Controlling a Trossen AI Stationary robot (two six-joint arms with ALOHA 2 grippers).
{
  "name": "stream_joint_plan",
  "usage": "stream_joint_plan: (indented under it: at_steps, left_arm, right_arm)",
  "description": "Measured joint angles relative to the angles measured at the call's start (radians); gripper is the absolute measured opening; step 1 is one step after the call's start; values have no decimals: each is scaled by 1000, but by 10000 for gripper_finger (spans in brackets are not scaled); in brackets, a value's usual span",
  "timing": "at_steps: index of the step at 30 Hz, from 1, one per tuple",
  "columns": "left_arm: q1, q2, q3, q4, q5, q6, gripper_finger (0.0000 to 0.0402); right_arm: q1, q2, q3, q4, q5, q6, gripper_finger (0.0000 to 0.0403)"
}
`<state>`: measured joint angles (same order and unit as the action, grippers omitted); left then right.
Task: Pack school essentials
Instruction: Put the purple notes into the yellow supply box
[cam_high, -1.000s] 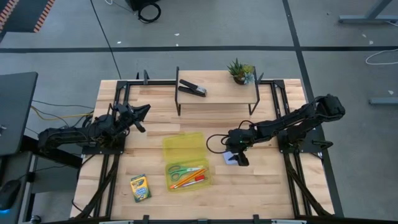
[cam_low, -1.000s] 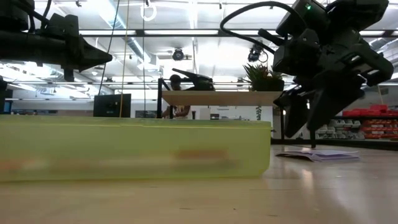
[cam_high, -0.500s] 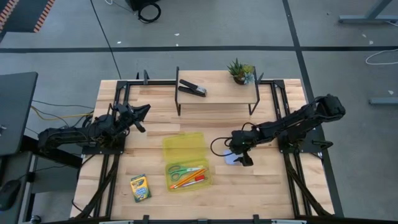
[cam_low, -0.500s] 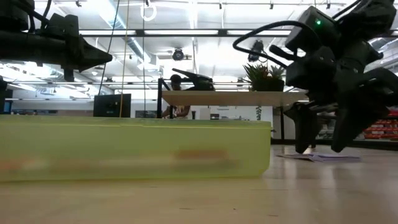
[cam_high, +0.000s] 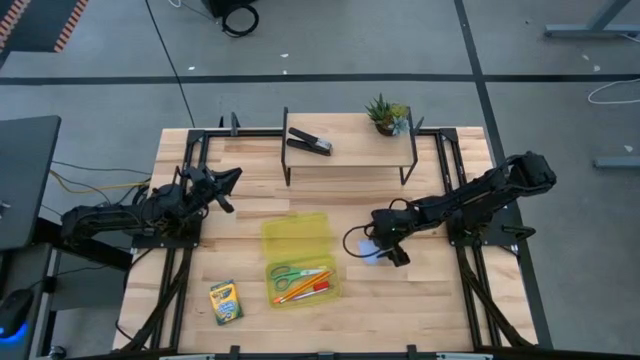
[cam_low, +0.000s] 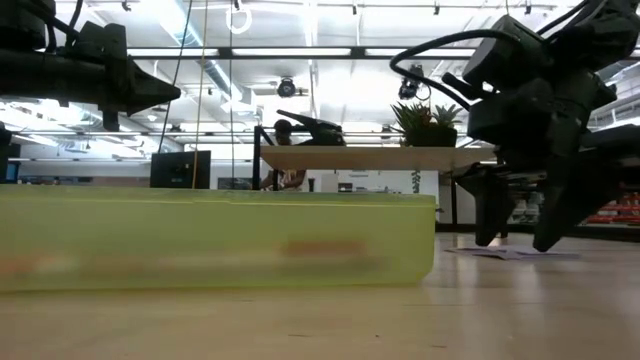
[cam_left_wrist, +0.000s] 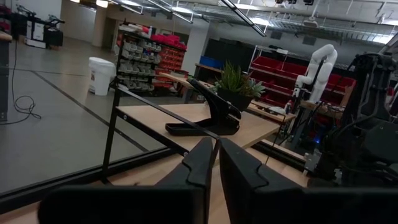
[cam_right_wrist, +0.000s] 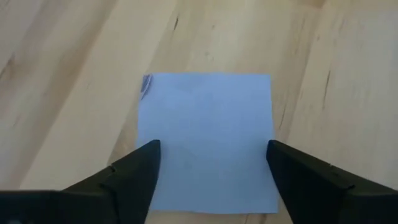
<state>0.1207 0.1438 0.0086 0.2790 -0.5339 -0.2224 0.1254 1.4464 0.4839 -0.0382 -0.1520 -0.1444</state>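
Down low over the note pad (cam_right_wrist: 208, 140), the right gripper (cam_right_wrist: 211, 171) has its fingers (cam_right_wrist: 134, 174) spread wide, one tip at either side edge of the pad; contact cannot be told. That pad is a small pale-blue square lying flat on the wooden surface (cam_high: 430, 300), at about 3 o'clock from the yellow-green box (cam_high: 298, 262). Scissors (cam_high: 293, 274) with green handles and orange pencils (cam_high: 303, 288) lie in the box. At 8 o'clock from it sits the crayon box (cam_high: 226, 301). Over at 10 to 11 o'clock, the left gripper (cam_left_wrist: 214, 163) waits, fingers nearly together and holding nothing.
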Motion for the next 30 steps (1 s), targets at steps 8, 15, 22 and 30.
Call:
stream_joint_plan:
  at_steps: [8,15,22,30]
  left_arm:
    - [0,0,0,0,0,0,30]
    - [0,0,0,0,0,0,33]
    - [0,0,0,0,0,0,38]
    - [0,0,0,0,0,0,28]
  right_arm:
    - [2,2,0,5,25,39,204]
    - [1,4,-3,30,18,65,126]
    - [3,4,-3,33,14,235,53]
    - [3,4,-3,34,13,324,11]
